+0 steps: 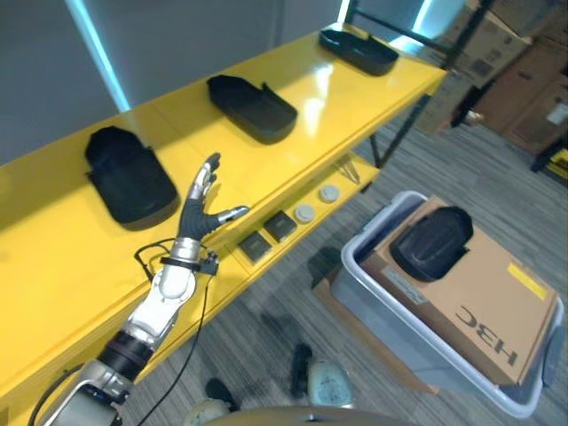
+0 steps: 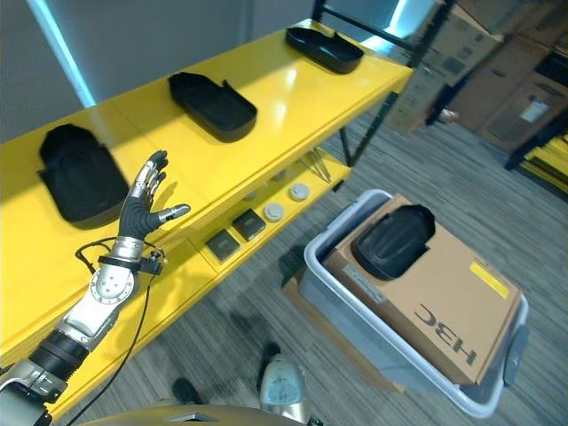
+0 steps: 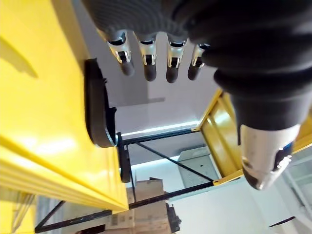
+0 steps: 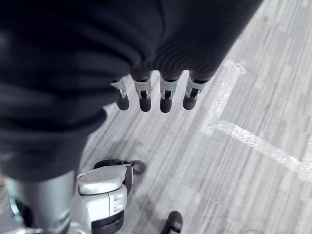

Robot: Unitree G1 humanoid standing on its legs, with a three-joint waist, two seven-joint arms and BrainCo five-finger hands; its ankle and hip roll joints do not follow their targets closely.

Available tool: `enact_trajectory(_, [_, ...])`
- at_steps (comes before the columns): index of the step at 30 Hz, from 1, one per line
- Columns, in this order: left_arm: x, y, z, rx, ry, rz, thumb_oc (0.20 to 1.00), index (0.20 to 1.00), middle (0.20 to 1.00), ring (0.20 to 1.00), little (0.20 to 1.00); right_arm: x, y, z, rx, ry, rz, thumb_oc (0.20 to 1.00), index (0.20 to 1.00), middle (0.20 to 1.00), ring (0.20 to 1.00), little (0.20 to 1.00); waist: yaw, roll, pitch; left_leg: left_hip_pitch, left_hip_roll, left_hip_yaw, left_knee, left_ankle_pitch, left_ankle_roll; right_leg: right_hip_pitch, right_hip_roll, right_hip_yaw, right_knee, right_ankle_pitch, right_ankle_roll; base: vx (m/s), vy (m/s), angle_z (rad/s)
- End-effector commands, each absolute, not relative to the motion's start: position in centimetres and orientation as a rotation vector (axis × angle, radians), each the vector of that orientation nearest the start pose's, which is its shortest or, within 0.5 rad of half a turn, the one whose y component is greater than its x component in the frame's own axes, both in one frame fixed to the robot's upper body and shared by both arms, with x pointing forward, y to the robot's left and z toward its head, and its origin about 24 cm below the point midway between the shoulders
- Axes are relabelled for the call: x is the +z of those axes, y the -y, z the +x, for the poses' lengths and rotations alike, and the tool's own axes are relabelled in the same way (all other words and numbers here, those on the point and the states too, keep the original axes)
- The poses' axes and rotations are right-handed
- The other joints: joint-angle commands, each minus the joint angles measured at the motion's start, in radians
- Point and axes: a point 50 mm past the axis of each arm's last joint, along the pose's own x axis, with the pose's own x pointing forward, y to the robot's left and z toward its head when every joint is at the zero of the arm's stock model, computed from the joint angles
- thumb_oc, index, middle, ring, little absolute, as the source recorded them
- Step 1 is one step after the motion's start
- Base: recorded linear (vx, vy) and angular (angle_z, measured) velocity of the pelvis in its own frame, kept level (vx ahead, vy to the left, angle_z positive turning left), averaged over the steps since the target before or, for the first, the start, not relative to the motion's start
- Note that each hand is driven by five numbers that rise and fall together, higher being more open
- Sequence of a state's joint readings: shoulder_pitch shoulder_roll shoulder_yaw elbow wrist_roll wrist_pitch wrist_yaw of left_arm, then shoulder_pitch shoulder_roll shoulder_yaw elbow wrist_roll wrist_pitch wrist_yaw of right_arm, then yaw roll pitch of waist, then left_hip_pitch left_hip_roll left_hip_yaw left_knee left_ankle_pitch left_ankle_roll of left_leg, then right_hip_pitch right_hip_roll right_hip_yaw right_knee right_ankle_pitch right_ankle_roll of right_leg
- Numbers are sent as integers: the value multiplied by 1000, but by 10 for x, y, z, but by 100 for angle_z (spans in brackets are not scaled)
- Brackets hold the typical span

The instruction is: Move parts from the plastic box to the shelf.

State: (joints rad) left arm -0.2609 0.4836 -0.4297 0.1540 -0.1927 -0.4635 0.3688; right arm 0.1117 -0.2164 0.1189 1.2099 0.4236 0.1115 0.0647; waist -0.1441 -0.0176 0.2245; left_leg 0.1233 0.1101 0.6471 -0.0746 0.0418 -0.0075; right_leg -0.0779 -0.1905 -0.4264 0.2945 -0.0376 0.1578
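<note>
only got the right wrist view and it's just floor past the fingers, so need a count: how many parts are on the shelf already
observer: three black parts lie on top of the yellow shelf: the near part, the middle part and the far part.
operator: anything left in the box
observer: one last part, lying on a cardboard box that sits inside the grey plastic box.
operator: is the left hand carrying one
observer: no, the left hand is open and empty, raised by the shelf's front edge.
</note>
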Motion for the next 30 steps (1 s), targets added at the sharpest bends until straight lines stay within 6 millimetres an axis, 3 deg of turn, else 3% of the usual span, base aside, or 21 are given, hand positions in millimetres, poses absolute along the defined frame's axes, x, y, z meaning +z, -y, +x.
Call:
enact_trajectory(1, [127,-149,283,-41,602,117,1000,1000,1000,1000,1000,-171,225,42,-203,-1393,112,1000,1000,1000,1000,1000,41,40,17,6,-45,-54,-2,-116,48,100,11,-5,-71,-38,-21,-74,-78,-87])
enact_trajectory(3, [113,-150,283,-30,527,86,1000,1000,1000,1000,1000,-170,230,46,-188,-1376,95,1000,1000,1000,1000,1000,62,35,7,-20,-23,-21,39,-110,30,172,35,-31,-164,-59,-52,-39,-246,-132])
enact_trajectory(5, [103,-150,284,-40,464,89,1000,1000,1000,1000,1000,-169,233,48,-189,-1363,82,1000,1000,1000,1000,1000,62,30,2,-25,-11,-19,75,-120,27,191,45,-20,-204,-52,-61,1,-299,-62])
enact_trajectory(6, [86,-151,284,-45,373,82,1000,1000,1000,1000,1000,-168,238,51,-205,-1349,68,1000,1000,1000,1000,1000,54,15,0,-26,6,-13,161,-168,37,204,46,-12,-244,-40,-78,19,-250,-44])
enact_trajectory(9, [70,-150,282,-49,298,59,1000,1000,1000,1000,1000,-165,244,56,-195,-1336,23,1000,1000,1000,1000,1000,47,-2,8,-34,35,-15,303,-218,38,208,40,1,-258,-37,-101,38,-189,-35])
enact_trajectory(11, [59,-151,282,-70,239,66,1000,1000,1000,1000,1000,-163,251,62,-199,-1322,-34,1000,1000,1000,1000,1000,59,-2,32,-100,112,-81,499,-147,-35,217,56,34,-259,-47,-128,105,-196,-61])
enact_trajectory(13, [51,-152,282,-80,209,101,1000,1000,1000,1000,1000,-160,258,67,-239,-1295,-50,1000,1000,1000,1000,1000,63,8,46,-135,136,-142,553,-117,-64,213,69,64,-255,-50,-139,87,-25,-61])
enact_trajectory(14, [47,-157,280,-93,203,141,1000,1000,1000,1000,1000,-154,269,78,-298,-1236,-30,1000,1000,1000,1000,1000,82,22,50,-168,75,-264,486,-125,-61,206,74,130,-262,-46,-131,60,90,-64])
enact_trajectory(15, [47,-157,280,-93,203,141,1000,1000,1000,1000,1000,-154,269,78,-298,-1236,-30,1000,1000,1000,1000,1000,82,21,50,-166,72,-263,482,-124,-60,205,72,130,-262,-46,-130,109,284,-106])
enact_trajectory(16, [45,-164,276,-98,193,165,1000,1000,1000,1000,1000,-149,279,88,-308,-1223,-112,1000,1000,1000,1000,1000,108,32,39,-165,7,-345,272,-97,-50,196,71,183,-285,-27,-112,176,277,-126])
enact_trajectory(18, [40,-170,272,-83,137,102,1000,1000,1000,1000,1000,-144,290,94,-281,-1221,-256,1000,1000,1000,1000,1000,152,53,25,-180,-31,-469,91,-10,-78,221,90,241,-316,-31,-99,287,254,-105])
enact_trajectory(21, [24,-175,267,-82,45,113,1000,1000,1000,1000,1000,-139,290,107,-278,-1147,-258,1000,1000,1000,1000,1000,198,59,6,-202,-57,-574,30,29,-75,244,103,285,-341,-33,-99,212,95,-109])
enact_trajectory(24, [7,-177,263,-94,-45,153,1000,1000,1000,1000,1000,-133,286,124,-268,-1027,-289,1000,1000,1000,1000,1000,198,54,-5,-190,-57,-560,19,23,-63,246,97,274,-346,-31,-94,139,110,-67])
enact_trajectory(28, [-32,-193,247,-67,-242,237,1000,1000,1000,1000,1000,-102,268,166,-289,-677,-351,1000,1000,1000,1000,1000,158,43,-14,-138,-69,-551,-13,-5,-28,203,87,265,-324,-16,-72,85,69,-38])
enact_trajectory(29, [-35,-195,245,-64,-265,239,1000,1000,1000,1000,1000,-99,267,168,-299,-647,-348,1000,1000,1000,1000,1000,154,42,-14,-136,-70,-550,-13,-7,-26,200,87,265,-322,-15,-71,67,82,-34])
enact_trajectory(30, [-53,-206,229,-27,-359,249,1000,1000,1000,1000,1000,-62,258,190,-345,-406,-346,1000,1000,1000,1000,1000,117,32,-5,-124,-77,-534,-13,-21,-10,173,83,278,-310,-7,-60,33,80,-23])
